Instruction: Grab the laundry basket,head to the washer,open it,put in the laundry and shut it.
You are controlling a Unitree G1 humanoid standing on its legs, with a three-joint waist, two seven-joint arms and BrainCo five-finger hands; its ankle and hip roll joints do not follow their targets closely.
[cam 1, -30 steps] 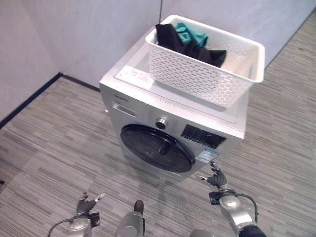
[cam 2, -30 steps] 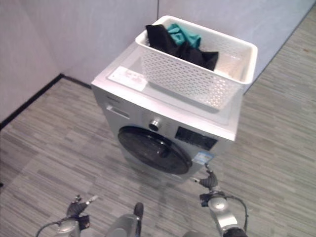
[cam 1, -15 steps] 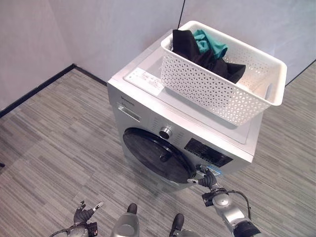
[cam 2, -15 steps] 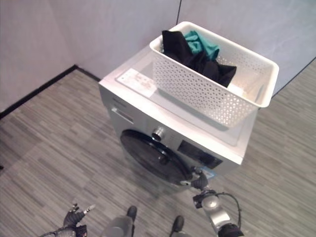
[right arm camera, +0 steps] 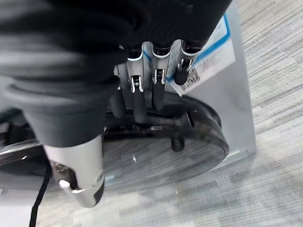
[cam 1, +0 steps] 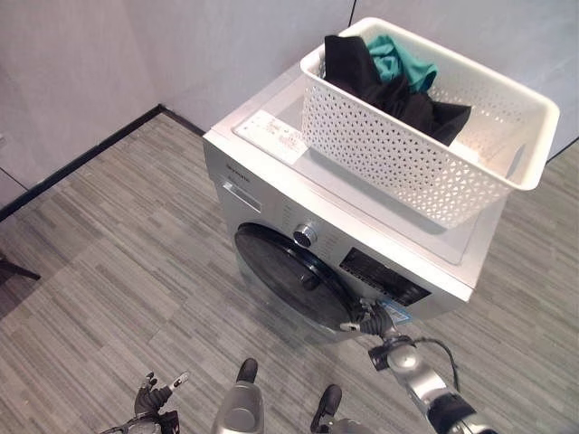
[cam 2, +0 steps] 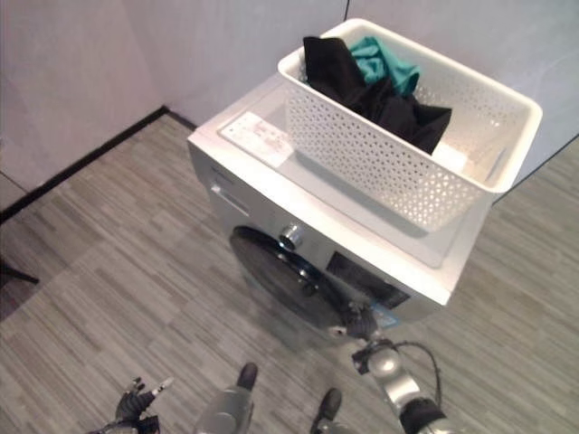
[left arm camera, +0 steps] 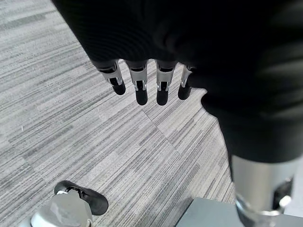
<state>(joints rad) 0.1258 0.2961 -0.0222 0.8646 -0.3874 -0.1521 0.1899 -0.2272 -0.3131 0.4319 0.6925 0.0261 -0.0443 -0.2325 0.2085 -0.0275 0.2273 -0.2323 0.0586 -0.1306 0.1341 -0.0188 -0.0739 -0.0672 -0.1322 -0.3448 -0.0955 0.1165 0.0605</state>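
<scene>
The silver washer (cam 1: 271,194) stands against the wall, its dark round door (cam 1: 280,276) facing me. On its top sits the white perforated laundry basket (cam 1: 407,154) holding black clothes (cam 1: 362,72) and a teal piece (cam 1: 403,59). My right hand (cam 1: 371,318) is at the door's right rim, just under the blue label (cam 1: 398,312). In the right wrist view its fingers (right arm camera: 137,101) reach straight down and touch the door's rim (right arm camera: 189,135). I cannot tell whether the door is ajar. My left hand (cam 1: 152,398) hangs low over the floor, fingers (left arm camera: 142,85) straight and holding nothing.
Grey walls (cam 1: 90,72) with a black baseboard stand behind and to the left of the washer. Grey striped flooring (cam 1: 118,271) spreads in front and to the left. A dark furniture leg (cam 1: 14,269) pokes in at the far left edge.
The camera has shifted, so the washer sits further right in the picture. My right hand has moved down and across to the door's right rim. The left hand stays low.
</scene>
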